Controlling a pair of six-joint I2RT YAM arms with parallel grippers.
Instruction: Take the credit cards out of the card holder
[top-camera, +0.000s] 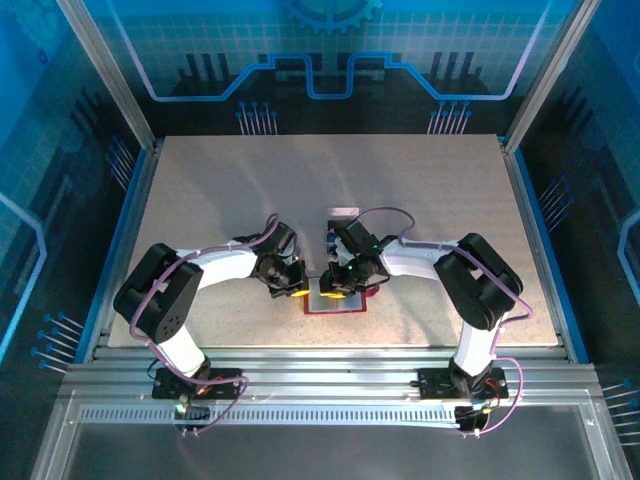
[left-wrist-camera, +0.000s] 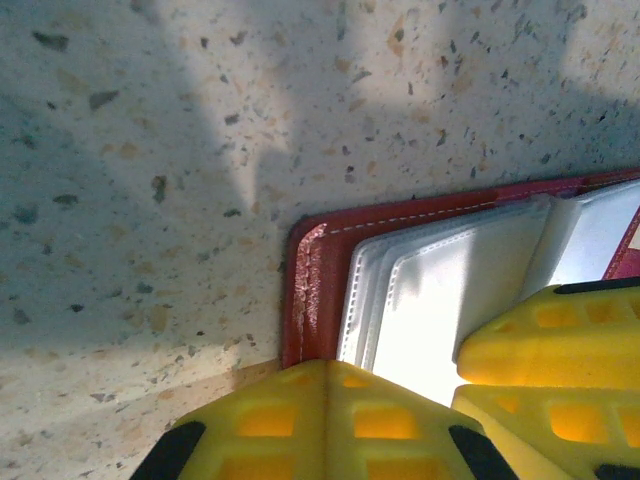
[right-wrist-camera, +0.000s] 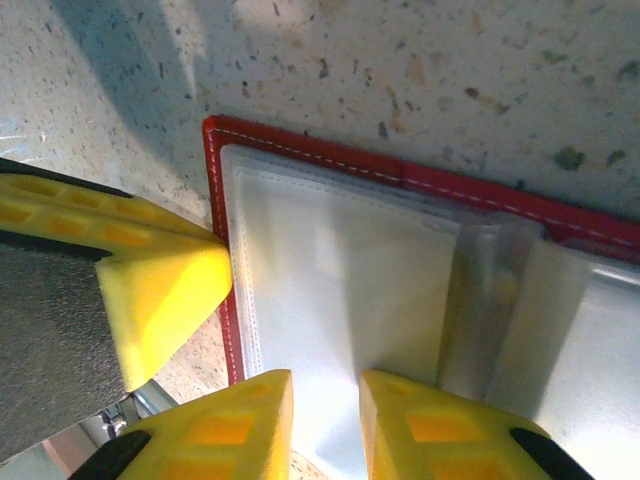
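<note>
The left gripper (top-camera: 291, 287) is clenched shut. In its own wrist view the closed tips (left-wrist-camera: 325, 378) bear down on the red rim at the left end of the card holder (left-wrist-camera: 308, 290), which looks like pinning rather than grasping. The card holder (top-camera: 337, 310) lies open and flat on the table (top-camera: 220, 180), directly between the two arms, with its long axis running left to right and its clear pockets facing up.

The right gripper (top-camera: 341, 281) hangs over the pockets just right of the left one, and the two sets of yellow fingers are almost touching. In the right wrist view its jaws stand a little apart (right-wrist-camera: 325, 405) above the outermost clear pocket (right-wrist-camera: 340, 260). Nothing can be seen between them. Glare whitens the plastic, so I cannot tell whether any credit cards are inside or which way the pocket mouths face.

The right arm is the one placed to draw, and the stacked pocket edges step toward the fold on its side. Any pull probably has to run along the holder's length, away from the pinned end.

A few small cards lie beyond the right gripper, well apart from the holder. The table is open on the far side and to the right, while the near edge is closer.
</note>
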